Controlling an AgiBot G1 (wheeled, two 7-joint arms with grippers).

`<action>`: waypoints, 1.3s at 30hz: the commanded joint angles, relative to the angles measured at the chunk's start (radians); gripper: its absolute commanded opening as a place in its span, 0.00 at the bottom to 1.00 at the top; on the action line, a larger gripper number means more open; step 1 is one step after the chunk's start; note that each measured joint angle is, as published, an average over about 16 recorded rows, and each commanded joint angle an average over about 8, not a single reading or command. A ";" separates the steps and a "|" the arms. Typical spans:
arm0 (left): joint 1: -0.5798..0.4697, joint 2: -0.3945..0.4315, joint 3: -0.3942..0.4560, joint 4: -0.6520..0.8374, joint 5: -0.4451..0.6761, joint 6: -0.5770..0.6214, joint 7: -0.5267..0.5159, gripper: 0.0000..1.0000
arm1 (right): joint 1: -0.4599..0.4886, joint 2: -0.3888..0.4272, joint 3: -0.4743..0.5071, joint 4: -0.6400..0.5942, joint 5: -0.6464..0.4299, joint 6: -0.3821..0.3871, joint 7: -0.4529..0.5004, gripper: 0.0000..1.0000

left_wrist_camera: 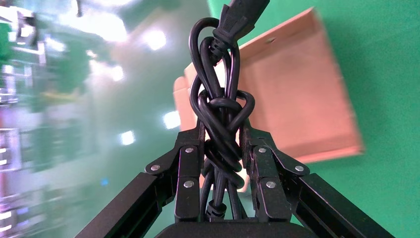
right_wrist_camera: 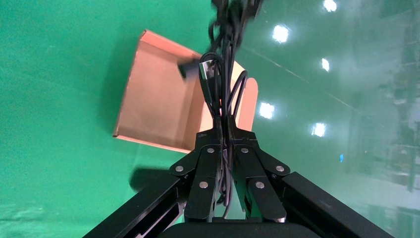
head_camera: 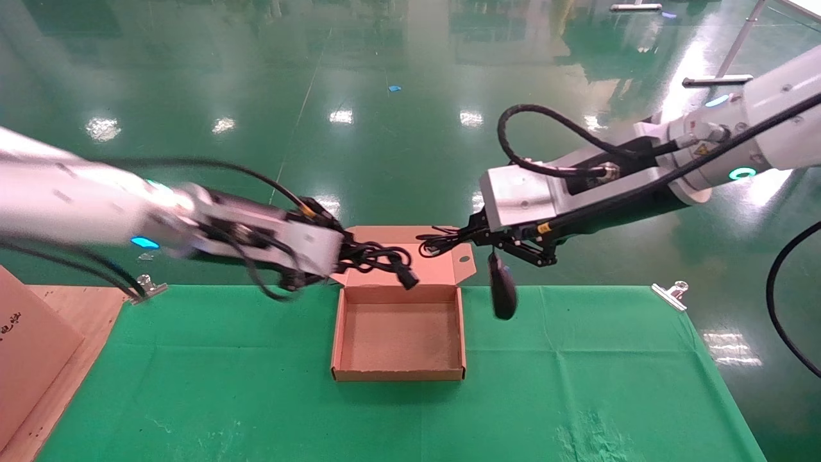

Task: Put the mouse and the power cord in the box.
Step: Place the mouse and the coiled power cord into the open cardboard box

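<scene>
The fingers (left_wrist_camera: 190, 178) of the left gripper (left_wrist_camera: 223, 163) are clenched on the knotted bundle of the long black power cord (left_wrist_camera: 220, 114); in the head view that bundle hangs at centre frame, over the far rim of the shallow square brown cardboard box (head_camera: 399, 371), which sits open and empty on the green tablecloth (head_camera: 192, 385). The right gripper (right_wrist_camera: 227, 148), just right of centre in the head view, pinches a thin black cable, and the small black oval mouse (head_camera: 503, 292) dangles beneath it, outside the box's right wall.

Judged from this, 2 risks stand out. The dangling mouse could swing and land on the cloth or strike the wall. The 2 cable bundles sit very near each other above the lid flap (head_camera: 442, 269) and could snag.

Whether they already touch cannot be told. The left arm is blurred, and the mouse's label is not visible.
</scene>
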 commanded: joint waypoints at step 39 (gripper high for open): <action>0.307 0.276 0.302 0.288 -0.147 -0.732 0.110 1.00 | -0.111 0.092 0.021 -0.111 0.045 0.047 -0.166 0.00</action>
